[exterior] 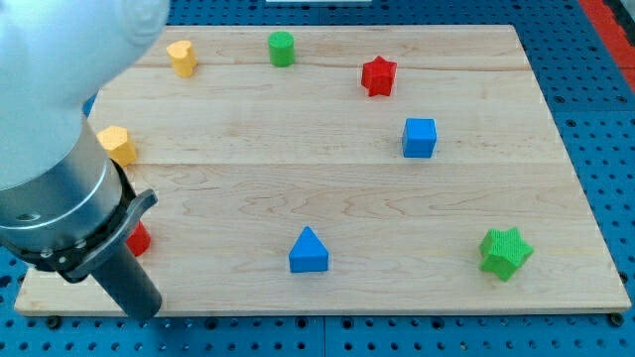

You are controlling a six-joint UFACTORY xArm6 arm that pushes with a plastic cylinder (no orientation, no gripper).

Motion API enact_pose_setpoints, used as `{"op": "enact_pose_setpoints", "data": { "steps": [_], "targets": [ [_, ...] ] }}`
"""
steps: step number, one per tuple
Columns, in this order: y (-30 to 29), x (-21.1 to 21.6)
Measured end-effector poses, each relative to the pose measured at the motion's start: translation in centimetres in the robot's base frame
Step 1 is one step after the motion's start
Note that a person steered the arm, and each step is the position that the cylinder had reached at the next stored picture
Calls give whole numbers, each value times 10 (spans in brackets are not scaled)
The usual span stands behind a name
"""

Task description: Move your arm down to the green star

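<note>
My arm filled the left side of the view, big and grey, and leaned down toward the near left corner of the tabletop [327,178]. My tip [147,313] sat at the near edge there. It was a plain rod with no fingers, so it could not open, close or hold anything. A red block [139,239] peeked out just beside the rod, mostly hidden, so I could not tell its shape. A yellow block [118,145] lay a bit farther back, and a yellow heart [181,58] sat at the far left.

In the middle were a green cylinder [282,49] far away and a blue triangle [309,251] near. A red star [378,75] and a blue cube [419,137] came next.

The green star [505,253] sat at the near right — well apart from my tip. It looked small, light and hard, so it would likely slide easily. I could only push it — best on a flat side between two points, or it might spin.
</note>
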State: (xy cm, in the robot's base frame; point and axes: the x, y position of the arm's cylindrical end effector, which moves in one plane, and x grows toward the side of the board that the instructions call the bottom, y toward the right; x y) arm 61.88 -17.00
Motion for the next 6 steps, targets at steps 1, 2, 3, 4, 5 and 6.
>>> {"op": "enact_pose_setpoints", "data": {
  "steps": [1,2,3,4,5,6],
  "targets": [
    [59,-1],
    [175,0],
    [209,0],
    [277,0],
    [362,0],
    [383,-15]
  ]
}}
